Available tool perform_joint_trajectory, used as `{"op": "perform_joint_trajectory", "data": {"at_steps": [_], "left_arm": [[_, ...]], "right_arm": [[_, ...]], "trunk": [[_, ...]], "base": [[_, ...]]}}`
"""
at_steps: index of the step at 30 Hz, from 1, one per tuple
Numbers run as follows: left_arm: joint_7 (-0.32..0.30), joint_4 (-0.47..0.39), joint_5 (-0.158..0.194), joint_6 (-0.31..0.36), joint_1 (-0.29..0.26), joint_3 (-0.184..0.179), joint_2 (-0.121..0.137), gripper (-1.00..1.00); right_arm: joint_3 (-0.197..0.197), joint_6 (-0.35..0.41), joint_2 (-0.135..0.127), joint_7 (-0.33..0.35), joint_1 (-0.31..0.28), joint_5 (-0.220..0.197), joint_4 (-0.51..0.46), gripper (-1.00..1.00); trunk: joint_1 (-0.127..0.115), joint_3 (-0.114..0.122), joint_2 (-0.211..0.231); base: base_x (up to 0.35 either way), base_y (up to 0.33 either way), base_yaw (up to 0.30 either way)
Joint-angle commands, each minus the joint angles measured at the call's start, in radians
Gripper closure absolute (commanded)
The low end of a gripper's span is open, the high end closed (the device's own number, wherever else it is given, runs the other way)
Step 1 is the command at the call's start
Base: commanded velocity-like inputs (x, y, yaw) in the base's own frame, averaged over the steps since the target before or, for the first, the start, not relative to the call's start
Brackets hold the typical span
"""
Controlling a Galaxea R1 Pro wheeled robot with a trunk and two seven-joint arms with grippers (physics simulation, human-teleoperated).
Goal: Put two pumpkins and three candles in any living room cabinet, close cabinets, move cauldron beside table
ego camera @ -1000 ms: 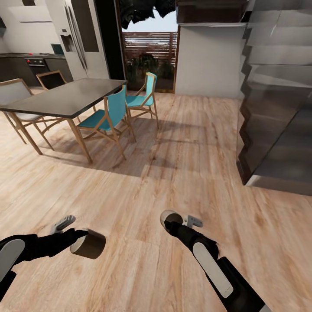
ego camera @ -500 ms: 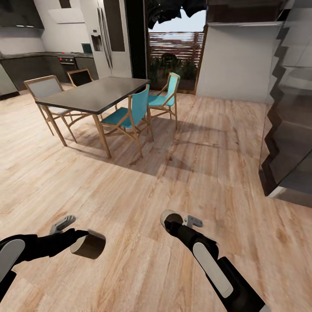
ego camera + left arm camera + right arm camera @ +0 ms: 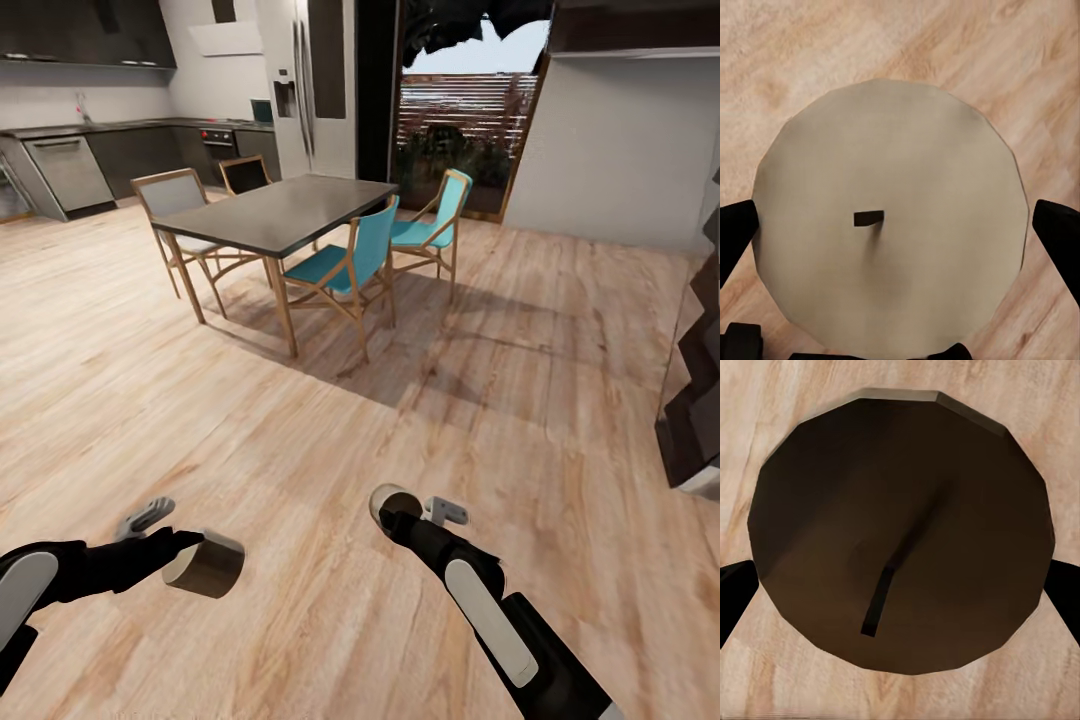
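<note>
Low in the frame, my left pincer (image 3: 185, 560) grips one candle (image 3: 205, 563) and my right pincer (image 3: 398, 508) another candle (image 3: 393, 500). Dining table (image 3: 280, 208) has slid rightward: I'm turning, kitchen cabinets visible.

Teal chairs (image 3: 345, 265), dark grey table (image 3: 290, 207), brown-sided beige-topped left candle, dark-brown-topped right candle.

head: high, forward-down over floor (image 3: 300, 450) | wrists: close, floor-facing, shared floor
</note>
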Motion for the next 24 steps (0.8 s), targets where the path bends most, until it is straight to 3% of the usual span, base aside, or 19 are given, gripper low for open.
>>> {"op": "perform_joint_trajectory", "data": {"at_steps": [1,24], "left_arm": [[0.01,-0.001,0.014,0.001,-0.001,0.0,-0.001,1.0],[0.009,-0.002,0.014,0.001,-0.001,0.0,0.0,1.0]], "right_arm": [[0.002,0.0,-0.001,-0.009,-0.001,-0.007,-0.002,1.0],[0.002,0.0,0.0,-0.009,-0.001,-0.007,-0.002,1.0]], "trunk": [[0.0,-0.001,0.0],[0.0,-0.001,0.0]], "base": [[0.0,0.0,0.288],[0.0,0.0,0.287]]}}
